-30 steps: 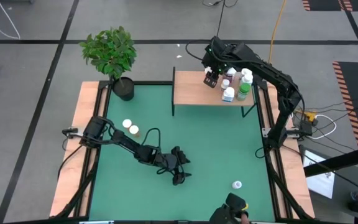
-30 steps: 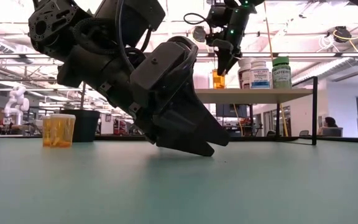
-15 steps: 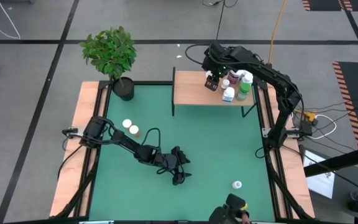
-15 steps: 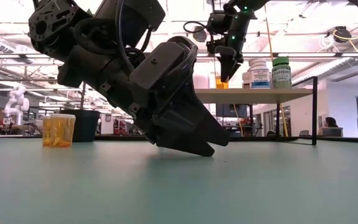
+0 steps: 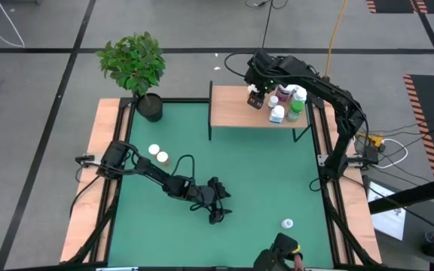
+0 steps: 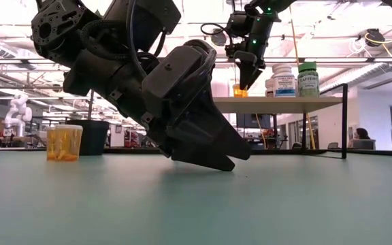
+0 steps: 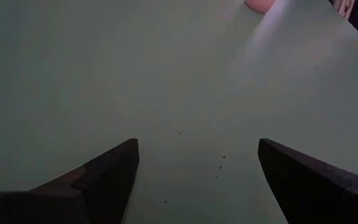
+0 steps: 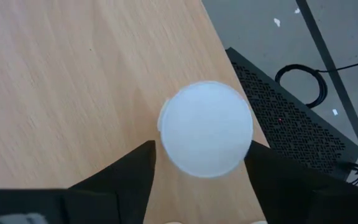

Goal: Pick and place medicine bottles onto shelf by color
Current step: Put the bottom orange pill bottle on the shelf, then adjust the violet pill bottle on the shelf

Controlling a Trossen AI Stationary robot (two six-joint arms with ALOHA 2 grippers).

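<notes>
Green bench point(image 5: 262, 173) has two amber bottles point(image 5: 157, 153), a plant point(image 5: 136, 68), one white-capped bottle point(image 5: 287, 223); shelf point(image 5: 232, 109) holds several bottles point(image 5: 286, 104).

Both arms are dark, near-black, built of blocky jointed links. The left arm point(image 5: 153, 175) trails a black cable beside it. The right arm point(image 5: 330, 94) shows small green lights (near its wrist). Jaws are flat dark wedges.

You are looking at a grey floor point(image 5: 36, 30) crossing under dark lines, with ceiling lights point(image 6: 359, 27) glowing overhead.
</notes>
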